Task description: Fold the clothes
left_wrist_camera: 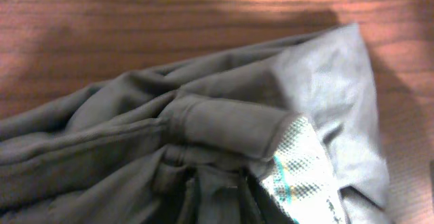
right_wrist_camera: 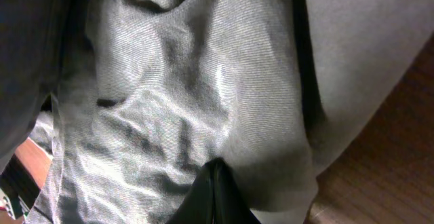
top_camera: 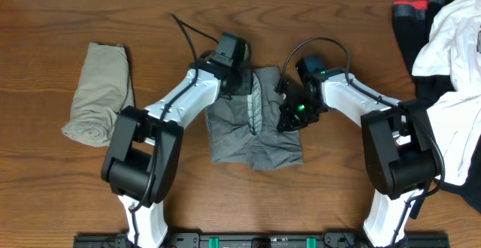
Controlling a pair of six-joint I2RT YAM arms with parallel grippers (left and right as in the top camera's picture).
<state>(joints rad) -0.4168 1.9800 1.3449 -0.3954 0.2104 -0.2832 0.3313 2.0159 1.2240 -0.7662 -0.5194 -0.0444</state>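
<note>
grey shorts (right_wrist_camera: 203, 81) are right up against my right wrist camera. the cloth fills almost all of that view, and it is full of wrinkles. my right fingertips (right_wrist_camera: 215, 197) show as a dark point at the bottom, pressed together with no gap, so my right jaws are closed tight. the tips sit against the grey cloth, but i cannot tell if a bit of it is pinched between them.

from above, the grey shorts lie in the middle of the bench (top_camera: 60, 203), bunched up and not flat. both my arms reach in over them. my left arm (top_camera: 180, 98) comes to the top left part of the shorts, and my right arm (top_camera: 349, 90) comes to their right edge. my left jaws are hidden under the camera on that wrist, but the left wrist view shows their blurred dark tips at the bottom — so i can tell they are slightly apart. that view shows a thick folded edge of the grey shorts, with a pale dotted lining (left_wrist_camera: 305, 176) poking out beside it and brown wood behind.

the khaki shorts (top_camera: 98, 94) lie well apart on my left side of the bench, folded into a long bundle. at the far right is a heap of other clothes — a white cloth (top_camera: 455, 45) lying over a black cloth (top_camera: 409, 37) with a red band.
</note>
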